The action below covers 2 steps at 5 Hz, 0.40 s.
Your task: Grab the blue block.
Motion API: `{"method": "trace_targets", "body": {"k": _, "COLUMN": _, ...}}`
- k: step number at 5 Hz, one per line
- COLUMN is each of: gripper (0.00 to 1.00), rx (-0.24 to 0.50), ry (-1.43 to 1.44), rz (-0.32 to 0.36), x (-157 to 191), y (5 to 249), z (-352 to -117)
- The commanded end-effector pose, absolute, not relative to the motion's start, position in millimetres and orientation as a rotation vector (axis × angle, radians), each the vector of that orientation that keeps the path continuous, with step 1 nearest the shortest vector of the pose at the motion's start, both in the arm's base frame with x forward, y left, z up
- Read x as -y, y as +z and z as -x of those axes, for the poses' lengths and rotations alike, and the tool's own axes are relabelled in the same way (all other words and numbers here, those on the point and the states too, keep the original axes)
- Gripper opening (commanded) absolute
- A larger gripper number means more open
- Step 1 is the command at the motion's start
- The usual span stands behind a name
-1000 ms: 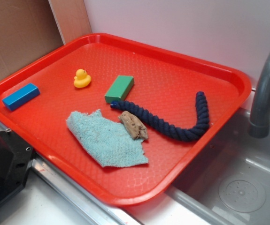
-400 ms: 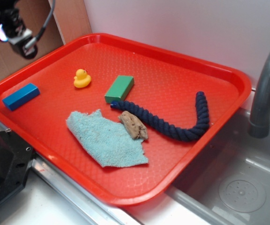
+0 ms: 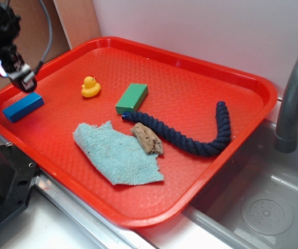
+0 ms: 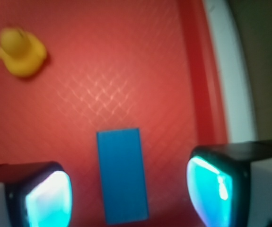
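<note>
The blue block (image 3: 23,107) is a small bright blue brick lying flat near the left edge of the red tray (image 3: 190,67). My gripper (image 3: 22,82) hangs just above its far end, at the tray's left rim. In the wrist view the blue block (image 4: 122,175) lies lengthwise between my two glowing pads (image 4: 209,191), with red tray showing on both sides of it. The gripper (image 4: 128,198) is open and touches nothing.
A yellow rubber duck (image 3: 90,86) sits right of the block, also visible as the duck (image 4: 21,52) in the wrist view. A green block (image 3: 132,98), a navy rope (image 3: 190,137), a teal cloth (image 3: 117,153) and a brown lump (image 3: 147,138) lie mid-tray. A sink and faucet (image 3: 294,98) are at the right.
The gripper came into view at the top left and has dropped down and slightly left, ending just above the blue block. Nothing on the tray has moved.
</note>
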State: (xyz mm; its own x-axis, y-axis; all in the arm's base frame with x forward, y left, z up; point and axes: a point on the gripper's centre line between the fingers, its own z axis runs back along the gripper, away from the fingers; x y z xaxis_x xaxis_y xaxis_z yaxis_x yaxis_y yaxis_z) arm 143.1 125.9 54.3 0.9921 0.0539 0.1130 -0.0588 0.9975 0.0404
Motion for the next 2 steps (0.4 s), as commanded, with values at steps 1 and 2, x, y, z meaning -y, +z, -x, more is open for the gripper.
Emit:
{"method": "trace_targets", "body": {"k": 1, "gripper": 1.0, "rx": 0.041, "ry": -0.024, "rz": -0.094, "x": -111.3, "y": 18.3, "z": -150.3}}
{"method": "trace_targets", "body": {"k": 2, "gripper": 1.0, "rx": 0.014, "ry": 0.008, "rz": -0.098, "x": -119.4, "y": 9.3, "z": -149.1}}
